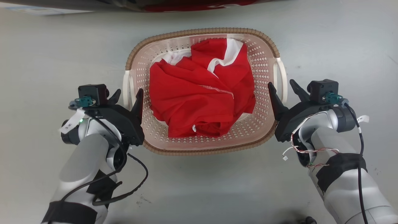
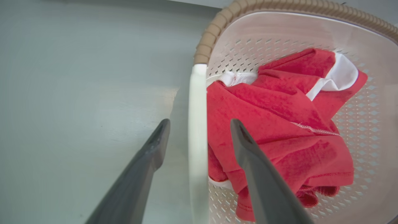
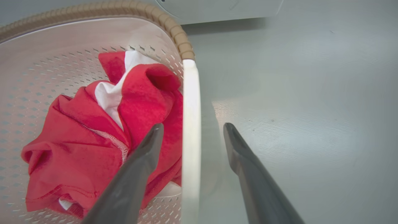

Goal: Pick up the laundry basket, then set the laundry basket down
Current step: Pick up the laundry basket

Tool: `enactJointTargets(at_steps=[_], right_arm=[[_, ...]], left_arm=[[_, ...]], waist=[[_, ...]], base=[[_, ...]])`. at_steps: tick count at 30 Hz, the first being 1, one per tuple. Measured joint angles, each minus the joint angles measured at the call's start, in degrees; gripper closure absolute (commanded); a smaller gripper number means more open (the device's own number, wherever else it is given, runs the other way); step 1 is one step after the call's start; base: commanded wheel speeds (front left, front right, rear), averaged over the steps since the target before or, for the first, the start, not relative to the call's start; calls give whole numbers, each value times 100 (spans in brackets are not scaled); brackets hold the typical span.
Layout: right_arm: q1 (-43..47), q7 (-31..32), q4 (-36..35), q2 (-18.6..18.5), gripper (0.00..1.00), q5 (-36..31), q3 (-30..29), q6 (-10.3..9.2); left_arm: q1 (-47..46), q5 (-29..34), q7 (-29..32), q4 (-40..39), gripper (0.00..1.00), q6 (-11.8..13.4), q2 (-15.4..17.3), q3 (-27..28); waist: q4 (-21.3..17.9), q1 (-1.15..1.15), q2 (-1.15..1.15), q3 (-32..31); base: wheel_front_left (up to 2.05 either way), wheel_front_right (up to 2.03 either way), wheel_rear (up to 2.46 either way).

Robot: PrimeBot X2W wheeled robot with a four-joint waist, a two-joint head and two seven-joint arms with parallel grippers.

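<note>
Left gripper (image 1: 129, 93): spread wide, one finger on either side of the left loop handle (image 2: 197, 124), gaps showing, gripping nothing.
Right gripper (image 1: 281, 83): spread likewise astride the right loop handle (image 3: 190, 124), unclamped.
Laundry basket (image 1: 202, 31): on the grey floor (image 1: 46, 62), between both grippers, with a red-and-white garment (image 1: 199, 93) inside.
Hidden: the basket bottom lies under the garment, and the wrist views cut off the handles' near ends.
</note>
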Motion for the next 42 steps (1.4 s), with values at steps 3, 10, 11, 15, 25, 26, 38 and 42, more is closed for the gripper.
enactJointTargets(at_steps=[3,10,11,15,25,26,38,42], right_arm=[[-92,0,101,9,0,3,33,16],[-308,-25,331,26,64,42,91,68],[-324,-24,380,34,100,57,93,69],[-351,-58,501,87,100,75,122,109],[-502,-124,842,115,100,105,147,167],[-504,-125,878,121,100,112,152,168],[-523,-98,1355,169,100,229,168,278],[-522,-40,1523,189,100,265,169,326]], left_arm=[[-90,1,38,131,0,-3,-12,-9],[-309,-12,-14,399,70,-55,-47,-7],[-316,-15,-13,443,100,-55,-51,-13],[-407,-15,-55,575,100,-98,-98,-53],[-512,-14,-113,900,100,-148,-126,-130],[-512,-14,-114,945,100,-149,-135,-134],[-519,-112,-97,1343,100,-205,-249,-155],[-530,-166,7,1475,100,-227,-279,-158]], waist=[[-5,0,0,81],[9,1,0,237],[11,1,0,243],[16,0,0,253],[14,0,0,172],[13,0,1,150],[20,0,0,-295],[29,0,0,-509]], base=[[0,0,0],[0,0,0],[0,0,0],[0,0,0],[0,0,0],[0,0,0],[0,0,0],[0,0,0]])
